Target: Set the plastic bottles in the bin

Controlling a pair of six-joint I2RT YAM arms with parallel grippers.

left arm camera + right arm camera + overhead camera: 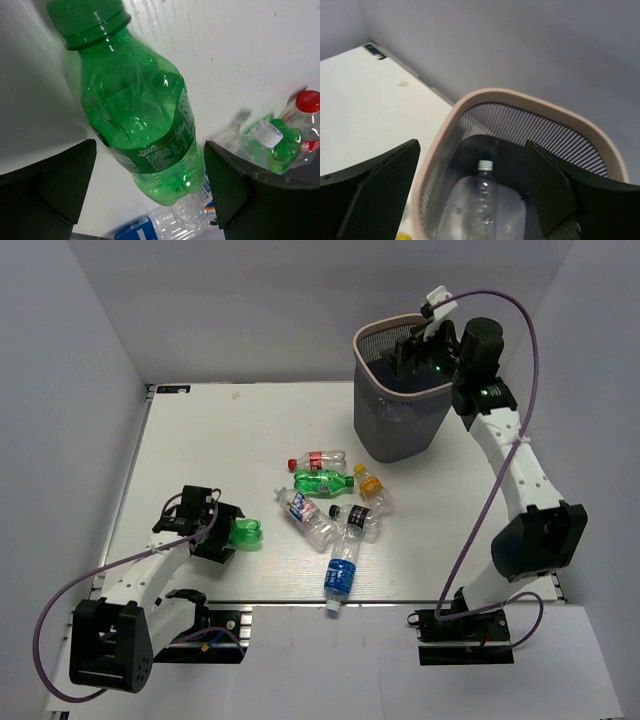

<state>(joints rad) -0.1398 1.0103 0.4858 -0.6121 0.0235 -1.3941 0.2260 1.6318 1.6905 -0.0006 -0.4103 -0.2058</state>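
A translucent green bottle lies on the table between the fingers of my left gripper. The jaws are wide open and straddle its lower end; it shows beside the gripper in the top view. My right gripper is open and empty over the dark mesh bin at the back right. In the right wrist view, a clear white-capped bottle lies inside the bin under its beige-pink rim. Several bottles lie mid-table: red-labelled, green, orange-capped, clear, black-labelled, blue-labelled.
The blue-labelled bottle lies close to the table's near edge. White walls enclose the table on the left, back and right. In the left wrist view a white-capped bottle and a red-capped one lie just beyond the right finger.
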